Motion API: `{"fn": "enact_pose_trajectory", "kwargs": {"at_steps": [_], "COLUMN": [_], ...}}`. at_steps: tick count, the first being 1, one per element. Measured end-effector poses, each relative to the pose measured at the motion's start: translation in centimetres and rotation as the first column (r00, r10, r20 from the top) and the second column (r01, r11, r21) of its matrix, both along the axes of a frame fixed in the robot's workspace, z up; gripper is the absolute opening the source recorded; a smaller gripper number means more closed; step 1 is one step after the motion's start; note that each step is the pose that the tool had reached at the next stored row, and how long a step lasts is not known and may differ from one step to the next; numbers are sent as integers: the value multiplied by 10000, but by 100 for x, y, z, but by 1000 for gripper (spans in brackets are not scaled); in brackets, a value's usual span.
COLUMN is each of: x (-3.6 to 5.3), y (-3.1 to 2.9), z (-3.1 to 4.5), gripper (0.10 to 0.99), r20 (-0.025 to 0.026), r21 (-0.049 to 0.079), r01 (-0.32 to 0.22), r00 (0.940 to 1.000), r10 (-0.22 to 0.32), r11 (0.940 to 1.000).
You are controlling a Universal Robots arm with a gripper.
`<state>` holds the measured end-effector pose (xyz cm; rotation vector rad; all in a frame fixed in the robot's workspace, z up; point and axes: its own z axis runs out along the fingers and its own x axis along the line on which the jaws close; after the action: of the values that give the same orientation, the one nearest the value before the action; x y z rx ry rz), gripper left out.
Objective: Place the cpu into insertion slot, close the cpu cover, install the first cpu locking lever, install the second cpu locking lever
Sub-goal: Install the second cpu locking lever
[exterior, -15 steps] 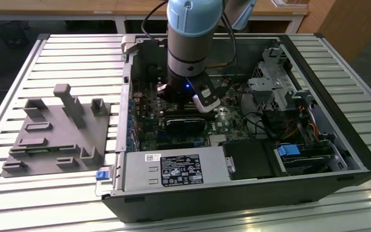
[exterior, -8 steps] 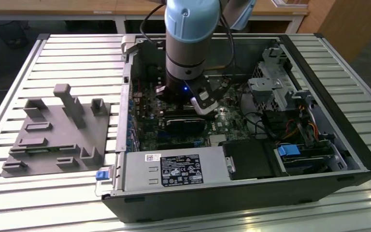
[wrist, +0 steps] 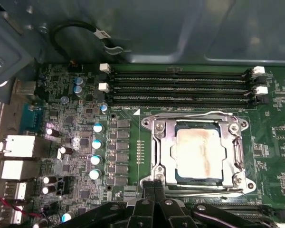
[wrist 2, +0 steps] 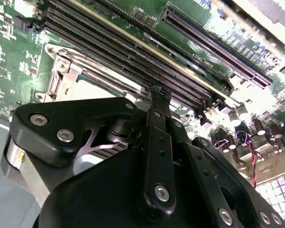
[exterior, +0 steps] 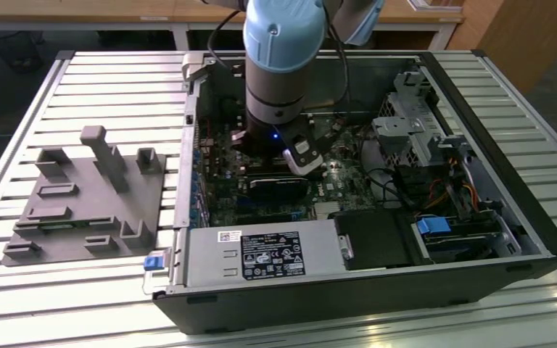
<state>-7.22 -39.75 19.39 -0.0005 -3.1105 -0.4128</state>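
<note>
Cpu (wrist: 198,149) sits flat in the insertion slot (wrist: 180,176) on the green motherboard (wrist: 133,156), its pale silvery-beige top showing through the square window of the cpu cover (wrist: 164,147), which lies closed down over it. A thin wire locking lever (wrist: 199,114) runs along the side of the cover nearest the long black memory slots (wrist: 180,88). In the first wrist view the gripper (wrist: 154,190) is just beside the socket edge that faces away from those memory slots, its black fingertips (wrist: 148,187) pressed together with nothing seen between them. The second wrist view shows the same closed fingers (wrist 2: 157,102) ending next to the socket's metal frame. In the exterior view the arm (exterior: 281,65) reaches down into the open computer case (exterior: 356,290), which lies on a slatted metal table (exterior: 85,290) beside a grey fixture (exterior: 85,196).
</note>
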Motion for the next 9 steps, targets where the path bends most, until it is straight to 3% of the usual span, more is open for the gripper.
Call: {"fn": "enact_pose_trajectory", "kwargs": {"at_steps": [4,9], "x": [-36,-42], "y": [1,-2], "z": [-28,-56], "gripper": [106,106], "r20": [4,0], "r21": [105,134], "r01": [0,0], "r00": [10000,10000], "r10": [0,0], "r11": [9999,9999]}}
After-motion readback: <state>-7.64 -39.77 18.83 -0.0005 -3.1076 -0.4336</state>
